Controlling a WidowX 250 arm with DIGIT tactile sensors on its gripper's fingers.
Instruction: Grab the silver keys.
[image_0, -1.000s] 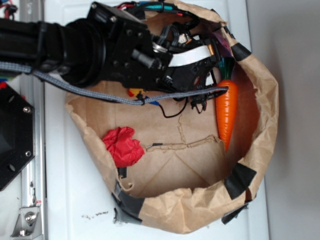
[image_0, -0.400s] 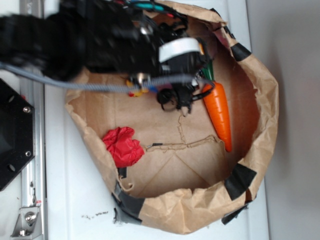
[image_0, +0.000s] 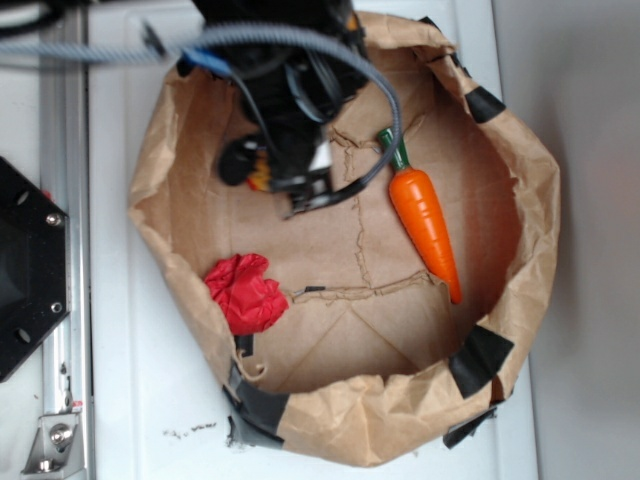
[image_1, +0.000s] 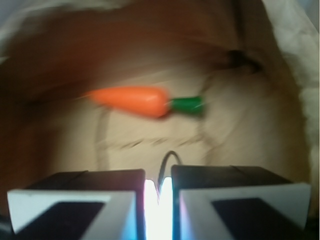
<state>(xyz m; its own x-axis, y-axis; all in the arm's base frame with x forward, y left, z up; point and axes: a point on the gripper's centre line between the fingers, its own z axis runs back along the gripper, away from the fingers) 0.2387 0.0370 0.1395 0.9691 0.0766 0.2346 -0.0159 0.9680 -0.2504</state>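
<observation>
A toy carrot (image_0: 425, 217) lies right of centre inside the brown paper bag (image_0: 530, 190); a crumpled red thing (image_0: 245, 292), perhaps cloth, sits lower left.

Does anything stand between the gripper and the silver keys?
I cannot tell: the silver keys show in neither view. The gripper hangs inside the paper bag, its arm hiding the floor beneath. Only the carrot lies ahead, apart.

Robot lab bench, white tabletop (image_0: 150, 400), taped paper-bag bin (image_0: 530, 200), toy carrot (image_0: 425, 215), arm mount (image_0: 25, 270)
</observation>
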